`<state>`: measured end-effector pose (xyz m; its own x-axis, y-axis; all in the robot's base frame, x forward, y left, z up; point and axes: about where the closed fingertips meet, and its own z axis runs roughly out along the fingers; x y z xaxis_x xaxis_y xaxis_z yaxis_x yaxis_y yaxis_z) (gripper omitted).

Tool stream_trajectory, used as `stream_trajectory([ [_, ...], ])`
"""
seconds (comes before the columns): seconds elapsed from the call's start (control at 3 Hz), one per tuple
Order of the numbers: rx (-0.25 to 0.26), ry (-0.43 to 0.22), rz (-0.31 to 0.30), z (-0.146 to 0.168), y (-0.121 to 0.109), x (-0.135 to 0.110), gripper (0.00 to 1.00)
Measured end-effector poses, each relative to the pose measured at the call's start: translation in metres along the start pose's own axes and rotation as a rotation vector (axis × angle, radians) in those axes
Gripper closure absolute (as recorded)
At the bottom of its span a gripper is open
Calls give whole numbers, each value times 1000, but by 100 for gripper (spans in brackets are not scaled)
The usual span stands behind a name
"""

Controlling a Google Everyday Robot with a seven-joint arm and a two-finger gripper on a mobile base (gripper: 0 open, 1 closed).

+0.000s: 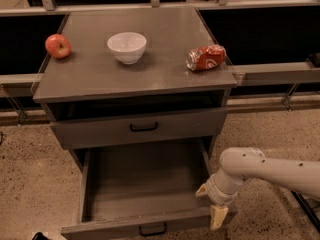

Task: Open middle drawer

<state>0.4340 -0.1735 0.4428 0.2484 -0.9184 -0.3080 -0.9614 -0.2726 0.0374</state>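
Fingers spread, holding nothing; the gripper sits at the front right corner of the middle drawer, touching or just beside its front panel. Drawer stands well out, grey interior exposed. Opening looks done; next move likely calls for backing clear of that corner without nudging it

You have one view, probably head-mounted, looking down on the counter from fairly near; the tool sits lower right.
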Motion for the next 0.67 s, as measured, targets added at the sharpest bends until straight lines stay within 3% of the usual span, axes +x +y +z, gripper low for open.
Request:
stream_trajectory([
  [0.33,0,0,0,0,0,0,0],
  [0.67,0,0,0,0,0,0,0],
])
